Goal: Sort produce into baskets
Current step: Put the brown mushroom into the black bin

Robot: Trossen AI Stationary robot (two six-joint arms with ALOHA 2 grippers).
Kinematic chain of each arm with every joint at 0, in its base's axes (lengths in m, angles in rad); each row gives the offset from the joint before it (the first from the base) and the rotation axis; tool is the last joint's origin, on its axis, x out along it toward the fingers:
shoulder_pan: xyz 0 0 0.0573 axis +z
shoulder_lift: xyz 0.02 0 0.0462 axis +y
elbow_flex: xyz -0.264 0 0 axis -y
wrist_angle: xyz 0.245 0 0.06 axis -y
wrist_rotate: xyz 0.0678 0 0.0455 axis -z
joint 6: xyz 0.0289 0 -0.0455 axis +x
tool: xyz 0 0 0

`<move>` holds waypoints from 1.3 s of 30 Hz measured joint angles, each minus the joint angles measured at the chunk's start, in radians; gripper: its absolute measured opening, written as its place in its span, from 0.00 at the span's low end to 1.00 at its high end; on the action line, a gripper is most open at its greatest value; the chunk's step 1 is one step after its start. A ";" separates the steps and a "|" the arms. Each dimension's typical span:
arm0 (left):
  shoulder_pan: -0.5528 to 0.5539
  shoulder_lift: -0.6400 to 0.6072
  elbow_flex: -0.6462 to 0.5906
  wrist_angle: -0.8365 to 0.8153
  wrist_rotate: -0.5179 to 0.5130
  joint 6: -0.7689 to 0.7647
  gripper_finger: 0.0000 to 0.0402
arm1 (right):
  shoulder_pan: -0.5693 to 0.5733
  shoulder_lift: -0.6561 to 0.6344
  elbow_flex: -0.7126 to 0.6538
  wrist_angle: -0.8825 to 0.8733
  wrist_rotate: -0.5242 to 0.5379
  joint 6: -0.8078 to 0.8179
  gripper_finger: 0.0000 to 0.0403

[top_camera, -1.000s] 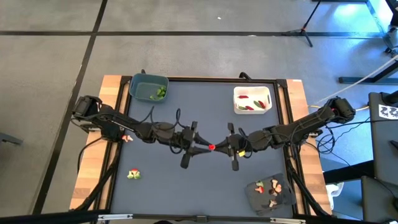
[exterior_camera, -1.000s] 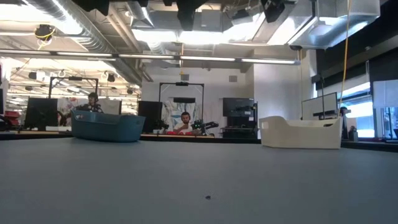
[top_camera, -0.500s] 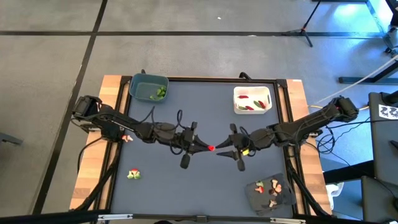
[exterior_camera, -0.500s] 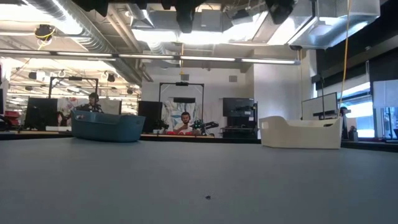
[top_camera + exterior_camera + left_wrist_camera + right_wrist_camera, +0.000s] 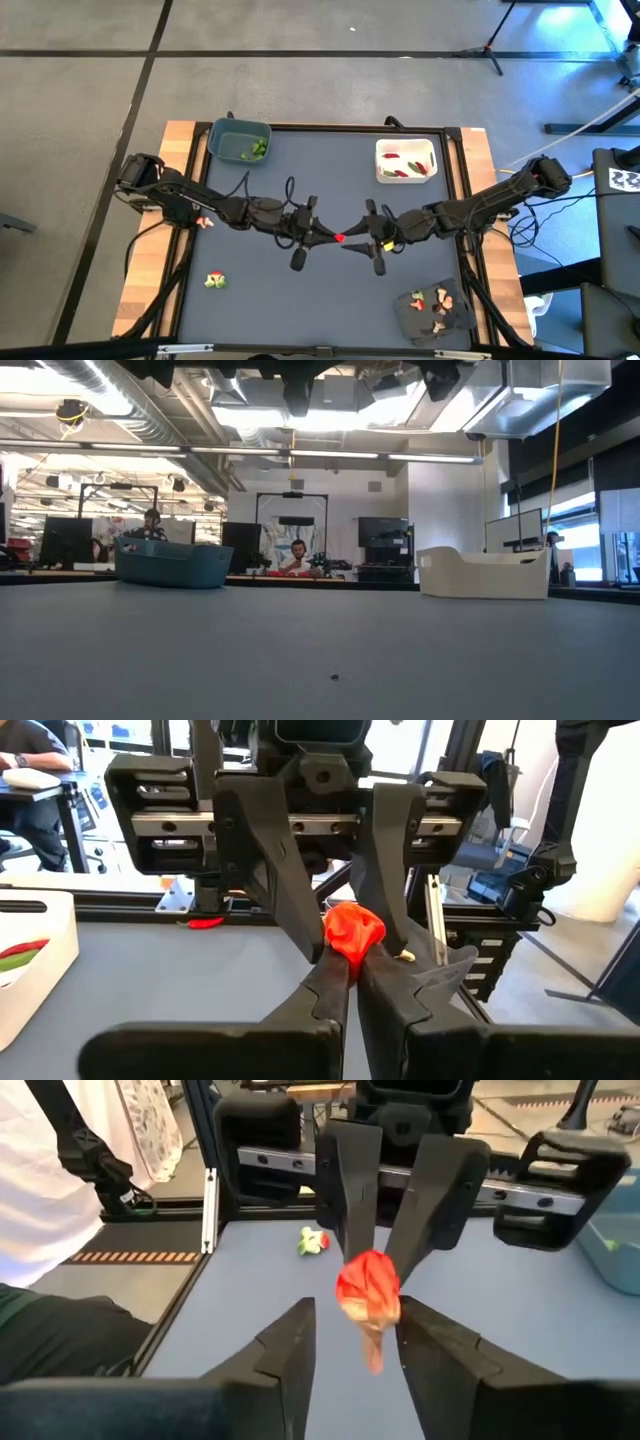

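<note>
Meeting tip to tip above the middle of the bench [image 5: 250,290], the two hands face each other. The left hand [image 5: 330,237] pinches a small red piece [image 5: 339,238] between its fingers [image 5: 330,990], holding it in the air. The right hand [image 5: 352,243] stands spread just beside it, its fingers [image 5: 290,1342] apart on either side of the piece without gripping. A blue tub [image 5: 239,139] with green bits sits at the far left corner, a white tub [image 5: 405,160] with red ones at the far right, a dark tray [image 5: 434,312] near right. One loose piece [image 5: 214,281] lies near left.
</note>
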 joint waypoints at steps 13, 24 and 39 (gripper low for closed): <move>-0.003 0.001 0.000 -0.004 0.002 0.035 0.05 | 0.000 0.000 0.000 0.016 -0.018 -0.071 0.03; -0.002 0.001 0.000 -0.133 -0.006 0.052 0.38 | 0.036 -0.038 0.088 -0.237 -0.082 0.011 0.02; 0.000 0.001 0.000 -0.232 -0.003 0.053 0.43 | 0.336 -0.038 0.271 -0.763 -0.161 0.644 0.05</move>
